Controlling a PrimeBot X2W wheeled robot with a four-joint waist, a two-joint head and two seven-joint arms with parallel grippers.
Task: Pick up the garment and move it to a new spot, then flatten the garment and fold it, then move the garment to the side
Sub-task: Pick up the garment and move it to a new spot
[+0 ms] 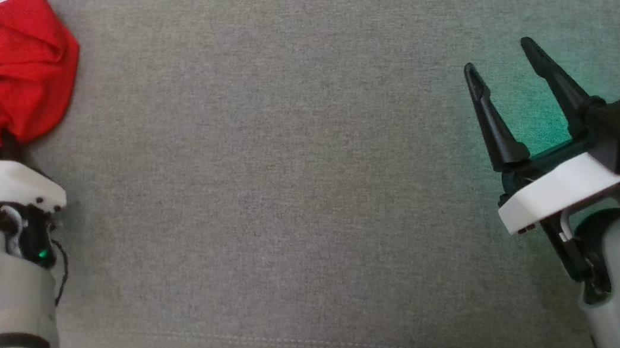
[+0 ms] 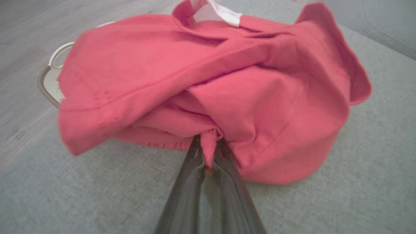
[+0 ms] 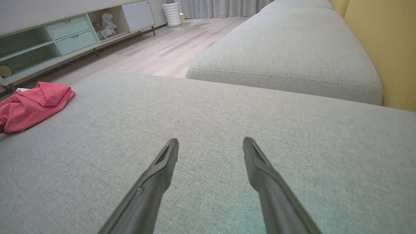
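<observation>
Left tool (image 2: pixel 209 157) pinching a near fold of the crumpled red garment (image 2: pixel 195 74) lying just ahead; right tool (image 1: pixel 498 53) spread, well apart over the sofa (image 1: pixel 286 171)

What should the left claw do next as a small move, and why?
Probably lift the left claw a little. It is shut on a fold of the red garment, which lies crumpled near the edge of the grey cushion. The right claw is open over bare cushion, so there seems to be free room to carry the garment there.
</observation>
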